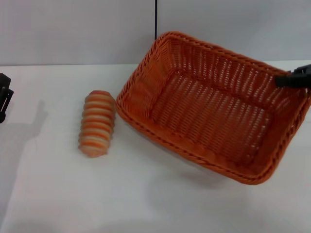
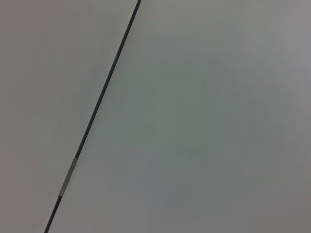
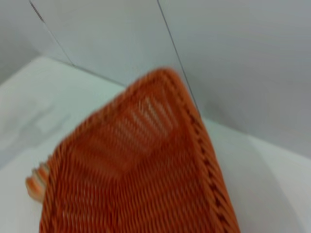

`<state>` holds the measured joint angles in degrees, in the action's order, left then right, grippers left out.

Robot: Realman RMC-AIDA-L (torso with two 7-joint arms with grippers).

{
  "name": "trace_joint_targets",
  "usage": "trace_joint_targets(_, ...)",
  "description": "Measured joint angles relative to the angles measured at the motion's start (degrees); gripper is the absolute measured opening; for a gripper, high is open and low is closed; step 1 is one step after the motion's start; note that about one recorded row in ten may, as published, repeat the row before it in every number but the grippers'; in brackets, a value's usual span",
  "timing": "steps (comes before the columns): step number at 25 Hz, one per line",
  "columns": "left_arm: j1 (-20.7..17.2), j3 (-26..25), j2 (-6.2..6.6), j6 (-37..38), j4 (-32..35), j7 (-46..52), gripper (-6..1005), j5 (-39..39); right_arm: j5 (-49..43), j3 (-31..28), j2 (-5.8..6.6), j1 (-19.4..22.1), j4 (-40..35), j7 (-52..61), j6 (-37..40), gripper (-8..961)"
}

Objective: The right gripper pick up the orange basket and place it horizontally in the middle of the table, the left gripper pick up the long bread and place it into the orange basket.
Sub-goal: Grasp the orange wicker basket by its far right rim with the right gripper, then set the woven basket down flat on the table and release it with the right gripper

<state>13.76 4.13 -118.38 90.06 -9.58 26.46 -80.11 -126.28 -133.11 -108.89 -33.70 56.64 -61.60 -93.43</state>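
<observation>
The orange basket point(image 1: 214, 104) is in the right half of the head view, set at an angle, with a shadow on the white table point(image 1: 146, 194) under its near side. My right gripper point(image 1: 293, 77) is shut on the basket's far right rim. The basket point(image 3: 146, 184) also fills the lower part of the right wrist view. The long bread point(image 1: 97, 124) lies on the table just left of the basket, and one end of the bread point(image 3: 36, 182) peeks out beside the basket. My left gripper point(image 1: 4, 97) stays at the far left edge, away from the bread.
A grey wall point(image 1: 73, 29) with a dark vertical seam point(image 1: 156, 19) stands behind the table. The left wrist view shows only that wall and the seam point(image 2: 97, 107). Bare white tabletop lies in front of the bread and basket.
</observation>
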Motion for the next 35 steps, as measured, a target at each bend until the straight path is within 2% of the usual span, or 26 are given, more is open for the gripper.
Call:
trace_joint_targets(6, 0.1, 0.0, 0.00, 0.0, 0.0, 0.0, 858, 0.0, 5.2, -6.5, -0.03, 1.0, 1.0, -4.8, -4.0, 169)
trace_joint_targets(15, 0.2, 0.0, -0.07, 0.0, 0.0, 0.0, 858, 0.0, 10.3, -7.3, 0.15, 3.4, 4.4, -6.1, -4.7, 168)
trace_joint_targets(19, 0.3, 0.0, -0.09, -0.1, 0.0, 0.0, 858, 0.0, 10.7, -7.3, 0.15, 3.7, 6.3, -6.3, -6.9, 169)
trace_joint_targets(22, 0.3, 0.0, -0.09, -0.1, 0.0, 0.0, 858, 0.0, 11.2, -7.3, 0.63, 3.5, 7.4, -7.1, -9.7, 169)
trace_joint_targets(29, 0.3, 0.0, -0.09, -0.1, 0.0, 0.0, 858, 0.0, 11.6, -5.6, 2.18, 3.5, 9.7, -9.6, -13.9, 169)
trace_joint_targets(31, 0.4, 0.1, -0.09, 0.0, 0.0, 0.0, 858, 0.0, 11.7, -2.5, 2.86, 3.7, 9.5, -10.9, -14.0, 168)
trace_joint_targets(35, 0.6, 0.3, -0.13, 0.0, 0.0, 0.0, 858, 0.0, 11.8, 1.0, 3.02, 3.7, 8.9, -12.6, -14.0, 168)
